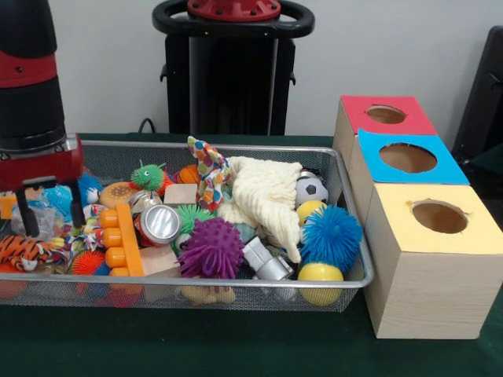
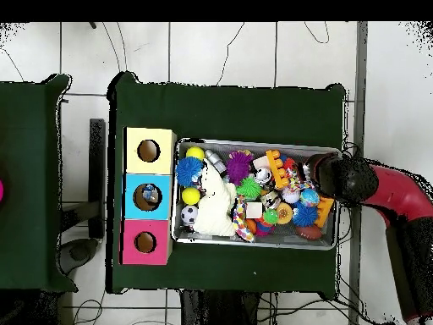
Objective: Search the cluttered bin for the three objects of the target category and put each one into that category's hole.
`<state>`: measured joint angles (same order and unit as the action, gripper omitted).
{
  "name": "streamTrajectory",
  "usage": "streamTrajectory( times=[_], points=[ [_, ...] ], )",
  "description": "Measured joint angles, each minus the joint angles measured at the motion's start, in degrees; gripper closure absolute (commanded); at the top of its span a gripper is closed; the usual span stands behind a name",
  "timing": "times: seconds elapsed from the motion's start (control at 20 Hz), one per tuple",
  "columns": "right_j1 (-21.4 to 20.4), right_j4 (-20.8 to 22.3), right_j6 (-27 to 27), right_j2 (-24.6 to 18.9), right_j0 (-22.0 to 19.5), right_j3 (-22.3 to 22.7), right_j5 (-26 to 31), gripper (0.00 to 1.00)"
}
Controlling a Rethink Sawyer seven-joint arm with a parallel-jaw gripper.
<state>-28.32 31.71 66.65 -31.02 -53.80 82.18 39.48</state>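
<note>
The wire mesh bin (image 1: pixel 236 284) stands on the green table, full of toys; it also shows in the overhead view (image 2: pixel 254 245). The blue-surround hole (image 1: pixel 407 158) is in the middle one of three wooden boxes to the bin's right, and something shows inside it in the overhead view (image 2: pixel 147 196). My gripper (image 1: pixel 49 220) hangs over the bin's left end with its fingers (image 1: pixel 76 210) apart, low among the toys, above a blue and clear item. In the overhead view the gripper (image 2: pixel 326 178) is at the bin's right end.
A red-surround hole (image 1: pixel 385 115) and a pale-yellow-surround hole (image 1: pixel 438 217) flank the blue one. The bin holds a purple spiky ball (image 1: pixel 211 247), blue spiky ball (image 1: pixel 331 234), yellow ball (image 1: pixel 320 273), soccer ball (image 1: pixel 311 188), cream cloth (image 1: pixel 263 192), can (image 1: pixel 159 222), orange brick (image 1: pixel 124 239) and tiger toy (image 1: pixel 23 251).
</note>
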Motion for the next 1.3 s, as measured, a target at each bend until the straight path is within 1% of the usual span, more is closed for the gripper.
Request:
streamTrajectory(
  times=[0.15,0.5,0.55,1.1,1.3],
  points=[
    [0.22,0.42,0.0,0.38,0.71,0.0,0.0,0.0],
    [-0.26,2.96,0.0,2.28,4.09,0.01,0.0,0.0],
    [-0.71,3.61,0.0,2.9,5.01,0.01,0.0,0.0],
    [-4.4,6.65,0.01,6.95,9.59,0.01,-0.01,0.0],
    [-4.86,7.58,0.01,8.18,10.44,-0.04,0.0,0.0]
  ],
)
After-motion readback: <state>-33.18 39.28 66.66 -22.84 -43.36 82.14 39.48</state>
